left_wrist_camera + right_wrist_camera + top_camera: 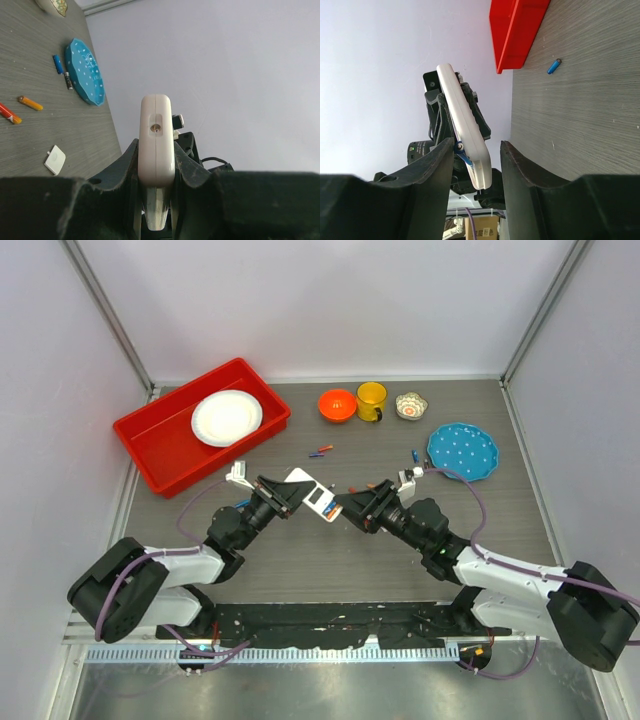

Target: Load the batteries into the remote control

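The remote (308, 488) is pinched in the left gripper (156, 167), straddled by the spread right gripper (477, 146); two batteries (321, 451) lie in its open compartment.

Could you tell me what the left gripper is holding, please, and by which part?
The left gripper holds the remote control, its jaws clamped around the middle; both ends stick out beyond them.

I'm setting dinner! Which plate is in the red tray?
The white plate lies in the red tray; the blue plate sits on the table instead.
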Robot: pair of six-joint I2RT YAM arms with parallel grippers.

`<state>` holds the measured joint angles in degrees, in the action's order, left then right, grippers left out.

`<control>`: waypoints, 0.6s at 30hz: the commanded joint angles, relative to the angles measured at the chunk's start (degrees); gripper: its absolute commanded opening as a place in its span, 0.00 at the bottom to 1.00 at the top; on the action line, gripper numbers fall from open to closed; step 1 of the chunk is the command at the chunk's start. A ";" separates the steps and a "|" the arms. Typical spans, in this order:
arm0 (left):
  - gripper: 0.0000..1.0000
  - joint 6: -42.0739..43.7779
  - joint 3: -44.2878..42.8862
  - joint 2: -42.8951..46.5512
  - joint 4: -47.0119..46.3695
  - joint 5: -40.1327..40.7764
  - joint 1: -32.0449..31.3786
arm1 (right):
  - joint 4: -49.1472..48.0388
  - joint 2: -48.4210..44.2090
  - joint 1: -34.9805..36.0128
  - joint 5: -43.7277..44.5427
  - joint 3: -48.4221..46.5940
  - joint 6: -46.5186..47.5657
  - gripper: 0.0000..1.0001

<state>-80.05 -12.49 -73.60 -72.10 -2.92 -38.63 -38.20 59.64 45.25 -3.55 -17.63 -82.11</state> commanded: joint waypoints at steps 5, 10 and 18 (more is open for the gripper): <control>0.00 1.12 -3.24 2.94 -16.50 2.39 -0.04 | -0.92 1.18 1.15 -1.28 -0.21 0.28 0.45; 0.00 1.65 -2.89 3.46 -16.50 5.03 -0.04 | -1.18 2.15 1.85 -0.93 -0.65 0.46 0.44; 0.00 1.74 -2.71 3.90 -16.50 5.64 -0.13 | -1.36 2.85 2.38 -0.67 -1.27 0.89 0.40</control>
<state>-77.58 -12.95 -71.92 -70.41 -0.56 -38.65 -40.86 61.45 46.50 -3.05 -17.80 -82.48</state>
